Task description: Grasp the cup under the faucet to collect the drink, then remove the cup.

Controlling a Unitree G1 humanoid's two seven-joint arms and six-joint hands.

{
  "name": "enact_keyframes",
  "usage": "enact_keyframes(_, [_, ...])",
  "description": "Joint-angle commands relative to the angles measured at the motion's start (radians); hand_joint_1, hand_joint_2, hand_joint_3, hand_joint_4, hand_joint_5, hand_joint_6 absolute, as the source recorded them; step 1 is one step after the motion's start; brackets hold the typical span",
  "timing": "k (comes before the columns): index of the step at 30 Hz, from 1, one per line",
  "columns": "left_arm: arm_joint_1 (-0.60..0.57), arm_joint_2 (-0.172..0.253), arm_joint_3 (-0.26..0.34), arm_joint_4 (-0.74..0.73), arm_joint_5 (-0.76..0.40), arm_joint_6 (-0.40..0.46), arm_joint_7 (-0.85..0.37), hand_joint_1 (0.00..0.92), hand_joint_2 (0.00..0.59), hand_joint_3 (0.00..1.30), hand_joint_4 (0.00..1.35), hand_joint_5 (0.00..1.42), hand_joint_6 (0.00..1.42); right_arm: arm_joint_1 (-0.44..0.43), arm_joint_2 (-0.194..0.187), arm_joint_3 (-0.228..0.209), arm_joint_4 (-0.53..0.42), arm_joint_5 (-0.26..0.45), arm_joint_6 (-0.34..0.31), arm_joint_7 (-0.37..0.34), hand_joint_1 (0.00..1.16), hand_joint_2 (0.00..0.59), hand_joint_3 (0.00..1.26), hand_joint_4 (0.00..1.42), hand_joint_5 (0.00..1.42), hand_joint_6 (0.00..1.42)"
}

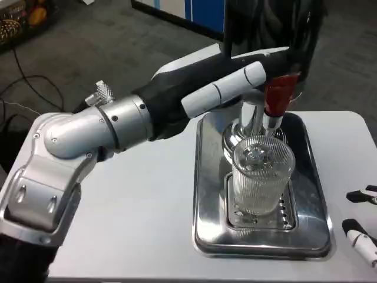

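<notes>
Head view: the clear ribbed plastic cup (263, 174) stands upright on the grate of the shiny steel drip tray (206, 194), under the red-handled chrome faucet (277, 100). The left hand (227, 85) reaches toward one o'clock, fingers on the faucet's handle; whether they grip cannot be told. At four o'clock, right hand (362, 227) fingertips lie apart, holding nothing.

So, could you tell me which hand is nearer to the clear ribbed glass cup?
Right. The left hand reaches high above the cup, by the red tap handle; right hand's fingertips are lower, to the cup's right.
</notes>
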Motion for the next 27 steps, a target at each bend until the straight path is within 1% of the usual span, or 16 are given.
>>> enact_keyframes(1, [0.001,-0.002,-0.023,0.022,0.041,-0.053,-0.011,0.0,0.137,0.11,0.01,0.1,0.17,0.011,0.003,-0.009,-0.012,0.012,-0.015,-0.007,0.35,0.431,0.24,0.08,0.09,0.0])
enact_keyframes(5, [-0.002,-0.006,-0.038,0.044,0.06,-0.081,-0.026,0.0,0.135,0.11,0.01,0.1,0.17,0.009,0.004,-0.007,-0.012,0.011,-0.015,-0.008,0.35,0.431,0.24,0.08,0.09,0.0])
enact_keyframes(15, [-0.008,-0.009,-0.071,0.108,0.113,-0.188,-0.042,0.0,0.129,0.11,0.01,0.1,0.17,0.007,0.002,-0.009,-0.011,0.011,-0.012,-0.006,0.35,0.431,0.24,0.09,0.09,0.0])
enact_keyframes(22, [-0.009,-0.017,-0.077,0.115,0.147,-0.243,-0.036,0.0,0.12,0.11,0.0,0.09,0.17,0.004,0.001,-0.01,-0.009,0.012,-0.01,-0.005,0.35,0.431,0.24,0.09,0.09,0.0])
enact_keyframes(27, [-0.011,-0.026,-0.08,0.113,0.164,-0.264,-0.035,0.0,0.116,0.11,0.0,0.09,0.17,0.005,-0.003,-0.015,-0.008,0.015,-0.01,-0.003,0.35,0.431,0.24,0.09,0.09,0.0])
